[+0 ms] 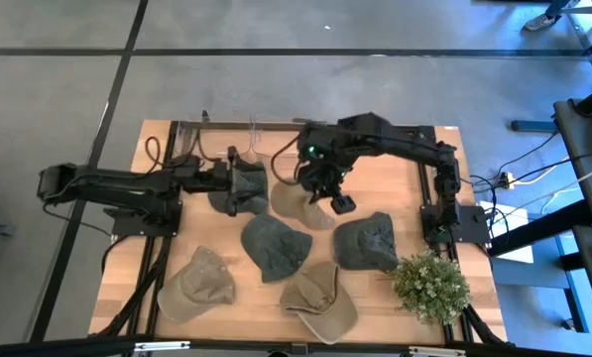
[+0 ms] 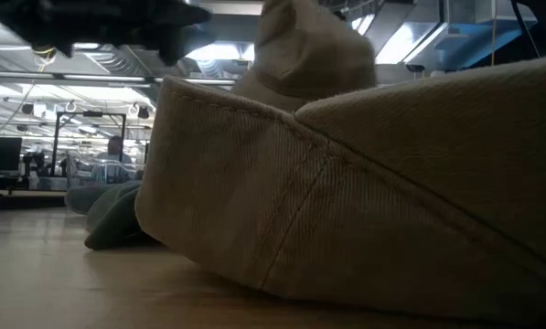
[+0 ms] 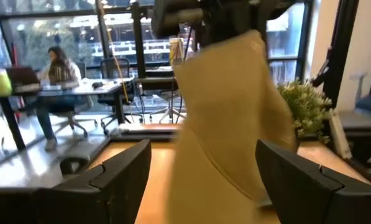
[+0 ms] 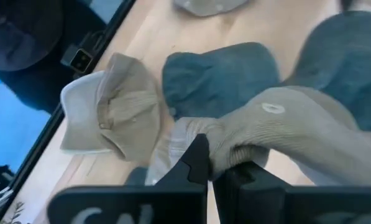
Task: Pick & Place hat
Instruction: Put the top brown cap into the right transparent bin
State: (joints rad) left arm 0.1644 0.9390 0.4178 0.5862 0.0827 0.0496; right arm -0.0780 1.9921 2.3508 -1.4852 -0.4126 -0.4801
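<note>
We see the wooden surface [image 1: 395,198] carrying six hats. Largest things first: left arm [image 1: 107,186] lies across the left side, right arm [image 1: 405,149] reaches in from the far right.

Hats: a dark grey-green hat [image 1: 244,186] at far left-centre, a tan hat [image 1: 300,205] just right of it, a dark hat [image 1: 273,246] mid-surface, another dark hat [image 1: 367,241] to its right, a khaki hat [image 1: 198,284] near left, a tan corduroy hat [image 1: 320,300] near centre, filling the low view.

Potted plant [image 1: 430,286] sits at near right corner.

Right claw [image 4: 211,167] is pinched together on the tan hat's crown, fabric bunched btwn fingers, hat fully lifted.

Left claw [image 3: 201,180] stands wide apart, nothing in it, by the grey-green hat, facing the lifted tan hat.

Bkgd of left wrist view: a person seated at a desk.
</note>
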